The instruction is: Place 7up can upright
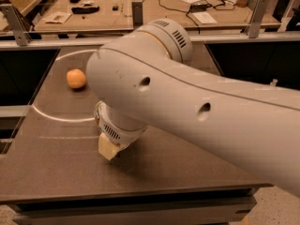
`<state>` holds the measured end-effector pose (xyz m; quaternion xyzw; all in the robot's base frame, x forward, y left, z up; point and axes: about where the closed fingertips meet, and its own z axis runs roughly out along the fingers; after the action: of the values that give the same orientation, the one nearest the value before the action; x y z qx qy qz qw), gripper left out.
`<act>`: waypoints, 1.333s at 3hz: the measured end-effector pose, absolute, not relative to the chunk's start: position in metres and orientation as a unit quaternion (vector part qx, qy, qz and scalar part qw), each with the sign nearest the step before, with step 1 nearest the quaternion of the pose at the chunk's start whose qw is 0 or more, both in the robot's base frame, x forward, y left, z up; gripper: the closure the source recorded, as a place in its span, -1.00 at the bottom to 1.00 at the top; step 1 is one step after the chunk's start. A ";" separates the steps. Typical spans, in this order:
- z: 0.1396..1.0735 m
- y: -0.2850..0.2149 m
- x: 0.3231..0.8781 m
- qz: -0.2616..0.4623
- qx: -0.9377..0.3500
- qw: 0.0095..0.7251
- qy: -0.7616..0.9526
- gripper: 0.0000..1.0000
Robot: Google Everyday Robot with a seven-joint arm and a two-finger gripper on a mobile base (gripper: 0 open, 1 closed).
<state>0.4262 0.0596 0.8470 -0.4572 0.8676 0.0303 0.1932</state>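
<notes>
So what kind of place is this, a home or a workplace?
Probably a robotics lab or workshop: a wooden workbench with loose cables stands behind the dark table, where the gripper hangs low and an orange lies.

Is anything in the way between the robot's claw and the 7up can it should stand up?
The 7up can is partly in view, in the gripper; the arm hides much of the table. The gripper hangs low over its front left. The orange lies farther back, apart from it.
</notes>
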 end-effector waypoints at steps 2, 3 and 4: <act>0.858 0.016 0.454 0.133 -0.402 0.278 0.862 1.00; 0.853 0.009 0.461 0.206 -0.386 0.293 0.850 1.00; 0.861 0.023 0.450 0.274 -0.400 0.277 0.829 1.00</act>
<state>0.4501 0.0231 0.8605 -0.4005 0.8293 0.2736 0.2774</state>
